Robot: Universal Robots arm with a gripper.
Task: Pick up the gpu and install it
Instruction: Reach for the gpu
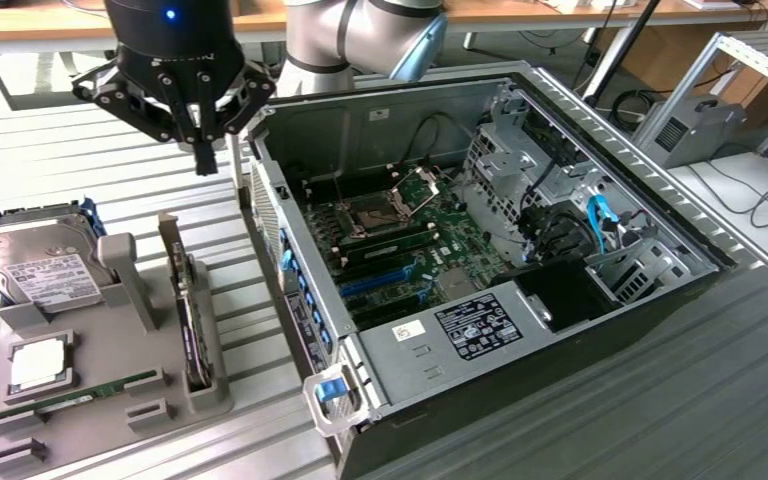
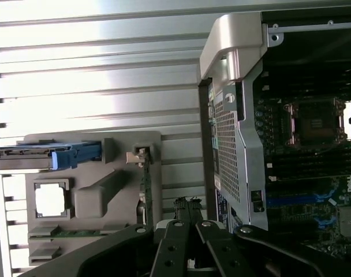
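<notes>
Grey plastic parts tray (image 1: 115, 350), lower left of the exterior view, held the slim black gpu (image 1: 195, 330), silver-bracketed, edge-on, untouched! Upper left, the black gripper (image 1: 204, 162) hung clear, fingers (image 2: 181, 209) pinched together on nothing. Pickup and install into the open metal computer case (image 1: 344, 130) were not yet done.

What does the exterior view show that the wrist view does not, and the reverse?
Exterior view: the silver arm, the white label on the hard drive, the blue cables in the computer case. Wrist view: the case's back grille, closer up. Both: the shut tool, the graphics card standing in the grey holder, the memory stick, the processor socket.
</notes>
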